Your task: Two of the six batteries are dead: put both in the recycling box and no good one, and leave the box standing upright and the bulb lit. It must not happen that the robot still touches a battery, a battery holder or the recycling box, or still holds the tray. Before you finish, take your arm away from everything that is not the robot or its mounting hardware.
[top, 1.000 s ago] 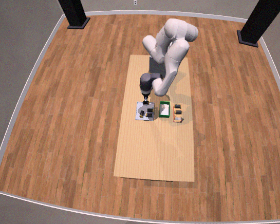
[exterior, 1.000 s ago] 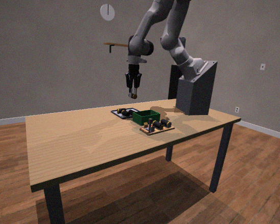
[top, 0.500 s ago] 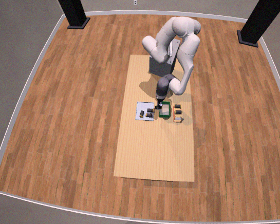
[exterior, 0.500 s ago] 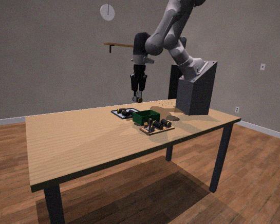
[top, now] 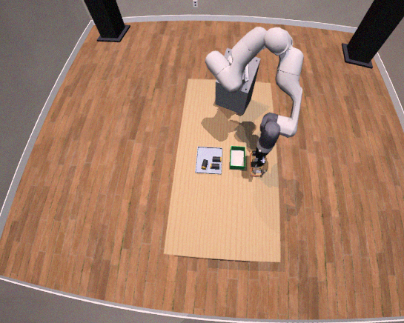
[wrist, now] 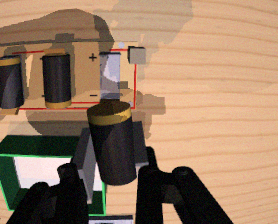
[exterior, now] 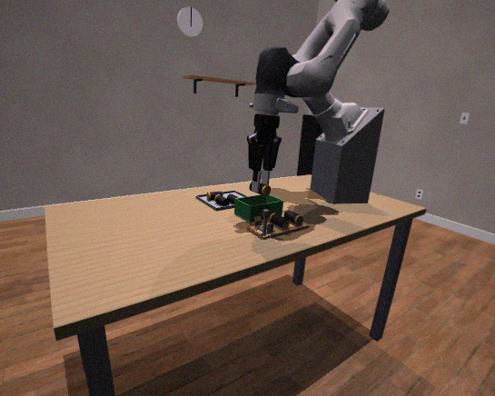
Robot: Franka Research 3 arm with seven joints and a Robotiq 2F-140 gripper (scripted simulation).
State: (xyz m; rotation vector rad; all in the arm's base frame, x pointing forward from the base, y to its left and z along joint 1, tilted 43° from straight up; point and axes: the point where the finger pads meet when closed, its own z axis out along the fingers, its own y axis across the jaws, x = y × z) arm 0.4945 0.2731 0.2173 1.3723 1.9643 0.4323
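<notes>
My gripper (top: 259,161) (exterior: 262,181) (wrist: 114,138) is shut on a black battery with a gold end (exterior: 265,190) (wrist: 115,155). It holds the battery above the table near the circuit board (exterior: 283,232) (wrist: 32,75). Two batteries (wrist: 9,84) (wrist: 57,81) lie in the board; the third bay (wrist: 110,75) shows no battery. Three batteries (top: 204,164) (top: 217,158) (top: 215,167) lie in the tray (top: 207,152) (exterior: 216,208). The green recycling box (top: 237,169) (exterior: 247,212) (wrist: 40,145) stands upright; no battery shows inside. I cannot make out whether the bulb is lit.
The box stands between the tray and the board. A grey post (exterior: 265,222) rises from the board's near end. The robot's pedestal (top: 233,98) (exterior: 347,168) stands at the table's back end.
</notes>
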